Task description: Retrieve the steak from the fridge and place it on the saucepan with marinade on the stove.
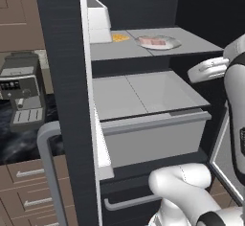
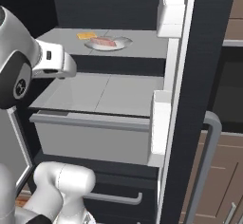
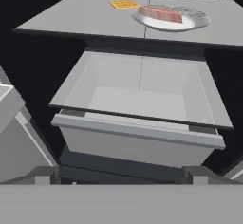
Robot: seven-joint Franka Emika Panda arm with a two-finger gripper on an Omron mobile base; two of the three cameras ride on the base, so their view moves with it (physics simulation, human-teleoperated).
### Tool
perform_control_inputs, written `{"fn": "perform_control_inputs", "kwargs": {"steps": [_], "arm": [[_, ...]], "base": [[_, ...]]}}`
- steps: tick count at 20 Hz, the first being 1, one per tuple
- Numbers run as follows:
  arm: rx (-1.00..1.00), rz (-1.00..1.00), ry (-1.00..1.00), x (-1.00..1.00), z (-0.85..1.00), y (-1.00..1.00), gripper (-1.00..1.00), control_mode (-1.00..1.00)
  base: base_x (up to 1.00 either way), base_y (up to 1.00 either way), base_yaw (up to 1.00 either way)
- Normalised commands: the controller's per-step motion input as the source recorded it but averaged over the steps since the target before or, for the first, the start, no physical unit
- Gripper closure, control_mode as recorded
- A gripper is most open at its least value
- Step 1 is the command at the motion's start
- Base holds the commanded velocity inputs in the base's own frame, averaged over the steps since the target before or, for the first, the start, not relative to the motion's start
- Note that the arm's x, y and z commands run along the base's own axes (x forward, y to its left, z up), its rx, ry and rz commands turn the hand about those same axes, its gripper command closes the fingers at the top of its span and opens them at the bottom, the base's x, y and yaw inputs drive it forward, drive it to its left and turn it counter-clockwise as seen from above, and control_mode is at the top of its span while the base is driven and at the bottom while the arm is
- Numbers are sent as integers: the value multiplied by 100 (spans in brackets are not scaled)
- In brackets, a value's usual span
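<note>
The fridge [image 1: 62, 76] stands open. Its grey shelf [image 3: 71, 19] carries a pale round plate [image 3: 194, 20] with the pinkish-red steak [image 3: 161, 14] on it. Both base views show the steak [image 1: 154, 41] [image 2: 105, 42] around the middle of that shelf. My gripper [image 3: 122, 175] is open, and its two dark fingertips [image 3: 47, 173] stand wide apart with nothing between them. It hangs in front of the fridge, about level with the shelf and well short of the steak. My white hand [image 1: 206, 70] [image 2: 53, 64] is at shelf-edge height. The saucepan, marinade and stove are out of view.
A flat orange-yellow item [image 3: 124, 3] lies on the shelf left of the plate. Below the shelf a grey drawer [image 3: 137, 133] is pulled out. The fridge doors [image 2: 199, 76] flank the opening on both sides. A coffee machine [image 1: 21, 91] sits on the counter to the left.
</note>
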Motion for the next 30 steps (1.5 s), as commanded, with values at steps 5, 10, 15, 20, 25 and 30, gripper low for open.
{"fn": "perform_control_inputs", "kwargs": {"steps": [5, 10, 15, 20, 25, 30], "arm": [[0, 7, -11, 15, 22, -9, -100, -100], [0, 2, 0, 36, 39, -2, -100, -100], [1, 0, 0, 46, 30, -7, -100, -100], [1, 0, 0, 44, 10, -15, -100, -100], [0, 0, 0, 44, -1, -1, -100, -100], [0, 0, 0, 38, -10, 0, -100, -100]], "base": [[0, 0, 0], [0, 0, 0], [0, 0, 0], [0, 0, 0], [0, 0, 0], [0, 0, 0]]}}
